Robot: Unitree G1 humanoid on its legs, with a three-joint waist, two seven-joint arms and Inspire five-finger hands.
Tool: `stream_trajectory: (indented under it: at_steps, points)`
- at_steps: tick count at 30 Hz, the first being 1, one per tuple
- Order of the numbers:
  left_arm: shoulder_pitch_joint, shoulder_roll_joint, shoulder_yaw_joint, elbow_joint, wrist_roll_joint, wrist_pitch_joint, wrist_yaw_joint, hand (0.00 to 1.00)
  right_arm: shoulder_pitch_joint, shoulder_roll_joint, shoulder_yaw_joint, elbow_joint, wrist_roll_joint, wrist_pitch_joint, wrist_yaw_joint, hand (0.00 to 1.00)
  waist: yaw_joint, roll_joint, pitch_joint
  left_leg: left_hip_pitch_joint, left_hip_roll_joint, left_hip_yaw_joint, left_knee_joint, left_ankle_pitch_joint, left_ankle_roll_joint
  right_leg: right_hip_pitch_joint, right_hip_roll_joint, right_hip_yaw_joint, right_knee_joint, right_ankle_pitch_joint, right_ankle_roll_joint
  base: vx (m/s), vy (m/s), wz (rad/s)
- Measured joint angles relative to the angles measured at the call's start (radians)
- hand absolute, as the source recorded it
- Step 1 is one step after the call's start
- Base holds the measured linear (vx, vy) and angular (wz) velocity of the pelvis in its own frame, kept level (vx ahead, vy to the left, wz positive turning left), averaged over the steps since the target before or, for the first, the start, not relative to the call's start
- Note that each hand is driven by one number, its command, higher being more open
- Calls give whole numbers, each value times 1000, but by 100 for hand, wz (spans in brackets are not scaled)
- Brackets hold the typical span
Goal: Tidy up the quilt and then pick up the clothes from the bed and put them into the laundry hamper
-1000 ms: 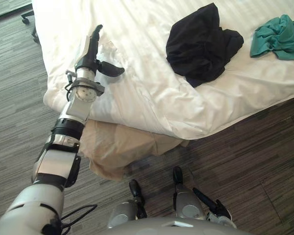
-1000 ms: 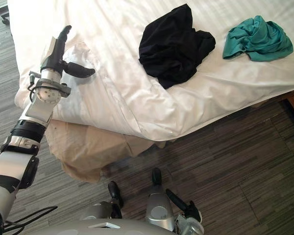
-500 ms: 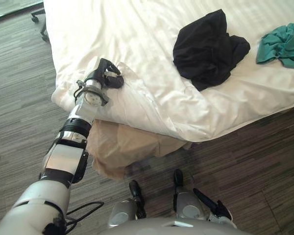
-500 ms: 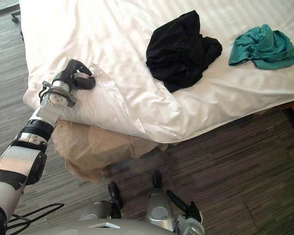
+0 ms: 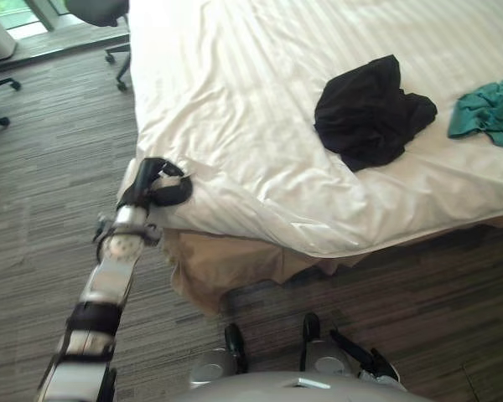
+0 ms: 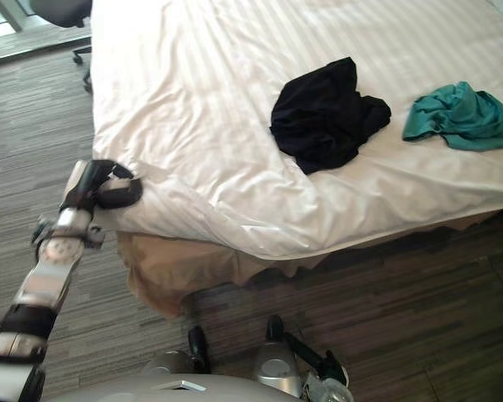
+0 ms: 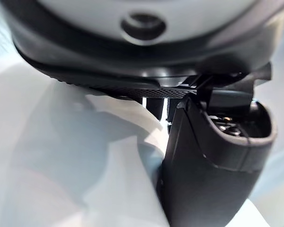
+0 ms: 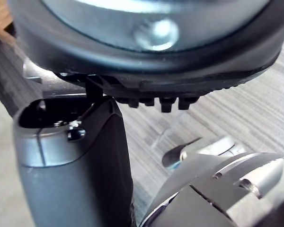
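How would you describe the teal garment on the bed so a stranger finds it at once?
Start at the large white quilt. Two crumpled garments lie toward its right side. The teal garment is the rightmost, beside the larger black garment.

The left eye view's right edge cuts off the teal garment (image 5: pixel 489 113).

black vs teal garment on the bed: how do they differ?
Colour: the black garment is black, the teal garment blue-green.
Size: the black garment's heap looks larger than the teal garment's.
Place: the black garment lies nearer the left hand, which is curled on the corner of the quilt; the teal garment lies farther to the robot's right.
Shared: both lie crumpled on the quilt, apart from each other, with no hand on either.
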Motion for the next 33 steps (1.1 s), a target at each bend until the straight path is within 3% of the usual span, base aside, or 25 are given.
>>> stream_trajectory:
  at_steps: [3, 4, 10, 15, 19, 22, 28, 33]
  points:
    - [163, -62, 89, -51, -126, -11, -6, 0, 13, -5, -11, 5, -3, 15, 7, 100, 24, -1, -20, 6, -1, -29, -11, 19, -2, 28, 2, -25, -19, 0, 0, -81, -41, 24]
    - [204, -81, 106, -56, -142, -15, -10, 100, 16, -6, -13, 5, -3, 18, 12, 100, 33, -3, -30, 11, -2, -32, -24, 29, -2, 31, 3, -30, -24, -1, -1, -93, -48, 15]
    - [370, -219, 177, -4, -254, -22, -37, 100, -6, -6, -16, 0, -40, 22, 36, 100, 55, -20, -57, 57, -5, -54, -101, 87, -2, 60, 10, -48, -32, -12, -4, -127, -41, 9]
    - [402, -360, 368, 252, -319, -13, -43, 100, 9, 5, 27, -37, -40, 46, 39, 100, 59, -51, -103, 77, -1, -30, -102, 76, -2, 81, 11, -53, -36, -18, -7, -66, 2, -5]
    - [392, -400, 539, 548, -331, 10, -19, 100, 22, 6, 5, -48, -38, 46, 37, 100, 59, -60, -116, 87, -1, -16, -102, 65, -4, 99, 8, -61, -54, -17, -6, 4, 10, -3]
    - [400, -408, 602, 690, -322, 18, 0, 100, 32, 6, -58, -32, -29, 46, 29, 100, 67, -67, -122, 89, -5, -22, -102, 59, -5, 111, 5, -65, -64, -17, -3, 87, 15, 10]
    - [381, -433, 580, 754, -311, 32, 20, 100, 5, 4, -145, 17, 20, 36, -7, 100, 77, -63, -125, 117, -13, -29, -102, 52, -11, 141, 2, -66, -66, -20, 2, 78, 11, 3]
    - [283, -434, 426, 762, -310, 22, 38, 100, -61, 11, -197, 43, 99, 25, -32, 100, 66, -64, -124, 121, -17, -34, -102, 50, -10, 142, 3, -64, -66, -22, 2, 13, -2, -1]
